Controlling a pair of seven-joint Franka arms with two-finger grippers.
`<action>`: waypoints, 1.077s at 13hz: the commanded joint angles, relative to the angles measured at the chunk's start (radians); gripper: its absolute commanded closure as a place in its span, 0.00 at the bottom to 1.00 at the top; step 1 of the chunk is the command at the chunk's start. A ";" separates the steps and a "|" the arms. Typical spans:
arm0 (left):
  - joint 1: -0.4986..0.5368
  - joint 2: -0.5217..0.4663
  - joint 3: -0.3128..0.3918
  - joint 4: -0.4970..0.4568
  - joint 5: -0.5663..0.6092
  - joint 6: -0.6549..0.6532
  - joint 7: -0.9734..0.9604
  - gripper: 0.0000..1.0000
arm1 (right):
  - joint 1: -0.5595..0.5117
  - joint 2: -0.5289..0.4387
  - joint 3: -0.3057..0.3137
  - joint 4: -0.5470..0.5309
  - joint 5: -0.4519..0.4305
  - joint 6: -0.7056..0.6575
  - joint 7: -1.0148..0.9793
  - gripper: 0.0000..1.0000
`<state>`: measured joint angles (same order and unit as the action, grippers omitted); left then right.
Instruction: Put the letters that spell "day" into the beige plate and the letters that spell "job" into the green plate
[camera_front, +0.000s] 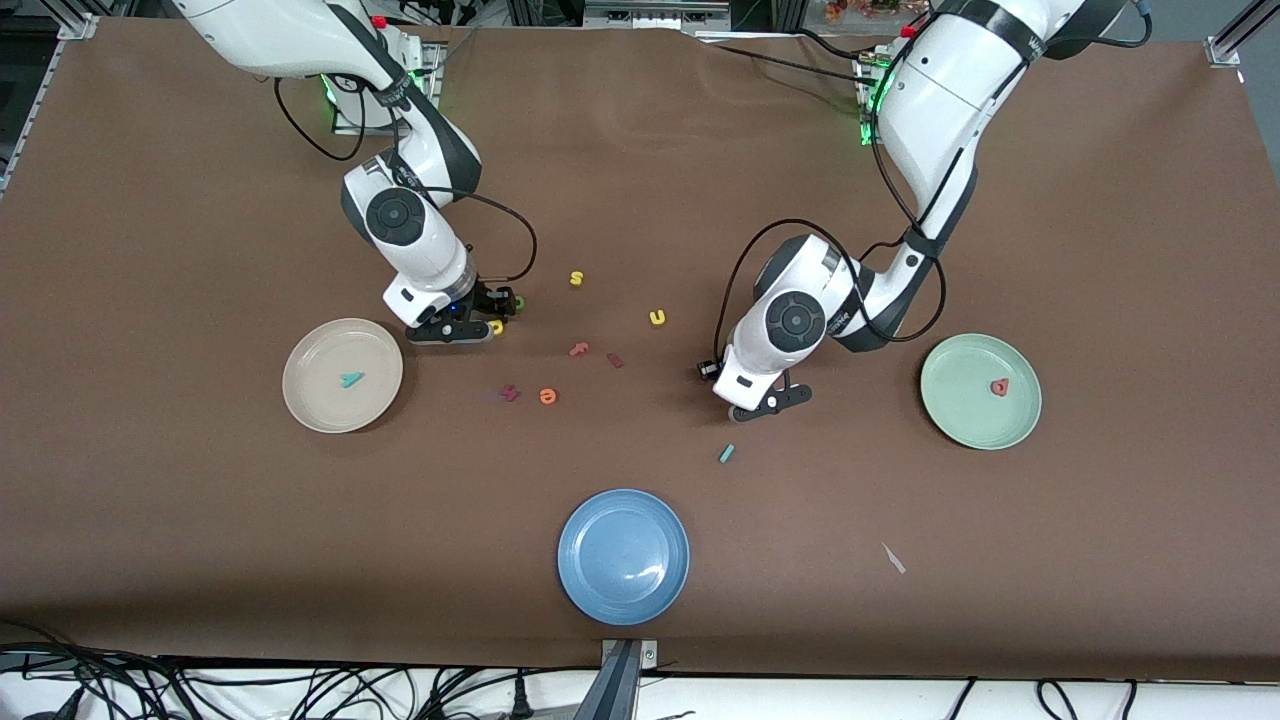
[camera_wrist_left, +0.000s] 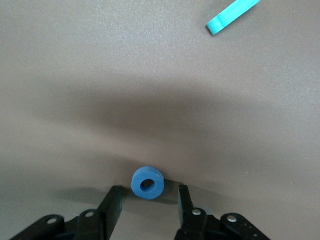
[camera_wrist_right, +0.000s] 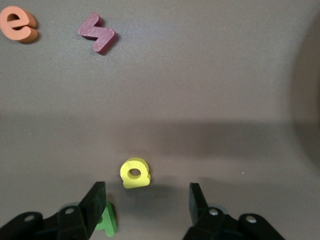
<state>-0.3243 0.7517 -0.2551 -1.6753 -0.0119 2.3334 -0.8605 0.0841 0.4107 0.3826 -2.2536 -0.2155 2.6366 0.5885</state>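
Observation:
The blue ring "o" stands on the cloth between the tips of my left gripper, which is open with a gap on each side. In the front view that gripper hides it. The teal bar lies nearer the camera. The green plate holds a salmon-red letter. My right gripper is open, low beside the beige plate, which holds the teal y. The yellow bowl letter lies just ahead of its tips. The green letter is partly hidden by one finger.
A yellow "s", a yellow "u", a reddish letter, two dark red letters and an orange "e" lie mid-table. A blue plate sits near the front edge.

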 joint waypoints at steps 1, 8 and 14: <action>-0.015 0.014 0.010 0.011 0.032 0.007 -0.025 0.55 | 0.020 0.010 -0.002 -0.012 0.011 0.040 0.011 0.24; -0.013 0.017 0.010 0.011 0.032 0.003 -0.017 0.88 | 0.026 0.040 -0.004 -0.015 -0.004 0.080 0.010 0.27; 0.028 -0.053 0.008 0.022 0.066 -0.070 -0.009 0.92 | 0.026 0.048 -0.004 -0.015 -0.027 0.083 0.010 0.44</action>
<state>-0.3225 0.7483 -0.2504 -1.6638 0.0163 2.3255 -0.8609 0.1060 0.4583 0.3825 -2.2559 -0.2248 2.6967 0.5889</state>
